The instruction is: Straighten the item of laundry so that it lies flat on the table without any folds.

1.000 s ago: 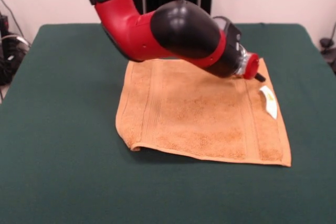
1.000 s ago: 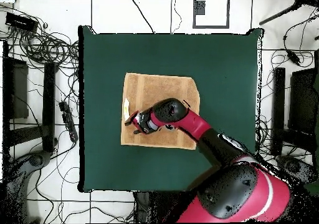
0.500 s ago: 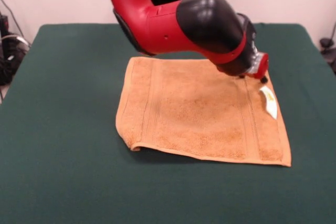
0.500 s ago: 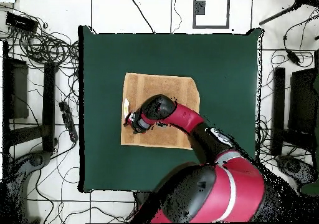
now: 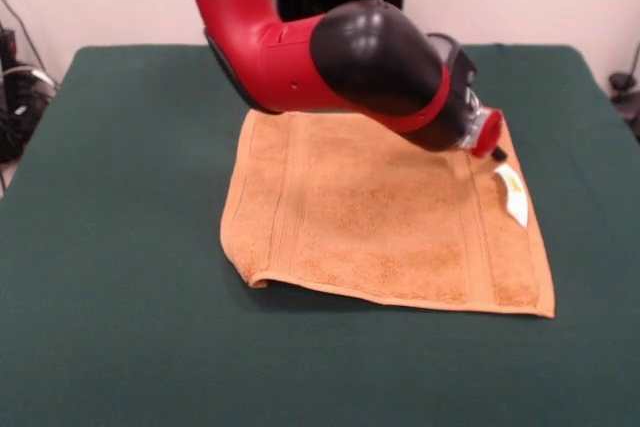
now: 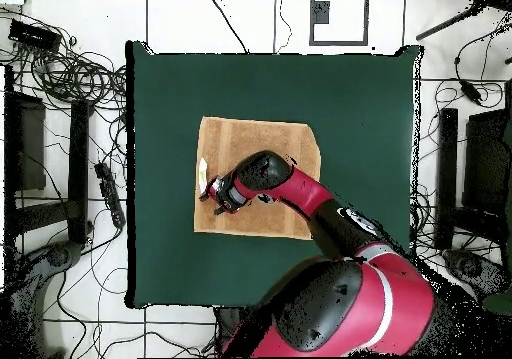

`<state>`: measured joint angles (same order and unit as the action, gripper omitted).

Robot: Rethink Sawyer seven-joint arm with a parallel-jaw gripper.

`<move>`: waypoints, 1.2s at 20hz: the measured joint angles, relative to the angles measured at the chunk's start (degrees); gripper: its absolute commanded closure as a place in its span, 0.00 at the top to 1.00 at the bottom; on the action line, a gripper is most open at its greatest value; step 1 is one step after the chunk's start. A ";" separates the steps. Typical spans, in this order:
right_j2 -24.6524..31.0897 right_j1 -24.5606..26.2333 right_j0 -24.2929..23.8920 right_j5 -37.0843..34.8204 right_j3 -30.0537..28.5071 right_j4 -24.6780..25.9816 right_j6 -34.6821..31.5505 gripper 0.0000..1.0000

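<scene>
My gripper (image 5: 497, 152) hangs low over the towel (image 5: 380, 212), near its right-hand edge in the front view, just beside the small white tag (image 5: 512, 193). From above, the gripper (image 6: 213, 192) sits over the towel's (image 6: 270, 140) left edge. My fingers stand wide open.

The towel lies spread near the middle of the table (image 5: 110, 247), orange-tan, roughly square. Its near edge runs fairly straight, and the near right corner lies flat. The near left corner curls under itself in a small roll, lifting that edge off the felt. A stripe band runs along the left side and another along the right. The far edge is mostly hidden under my arm (image 5: 330, 57) in the front view; from above it shows straight.

Green felt (image 6: 370, 105) lies open on every side of the towel, widest on the side away from my gripper in the overhead view. Cables and stands crowd the floor (image 6: 70, 75) beyond the table's edges.
</scene>
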<state>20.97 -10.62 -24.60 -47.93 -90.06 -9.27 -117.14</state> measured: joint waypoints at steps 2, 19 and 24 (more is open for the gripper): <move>0.04 0.12 -0.16 -0.02 -0.01 -0.20 0.00 1.00; 0.12 -1.75 -0.24 5.07 -3.42 -0.26 0.00 1.00; 0.09 -2.61 -0.09 7.25 -4.81 -0.20 0.00 1.00</move>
<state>21.06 -13.23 -24.69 -40.68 -94.87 -9.47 -117.14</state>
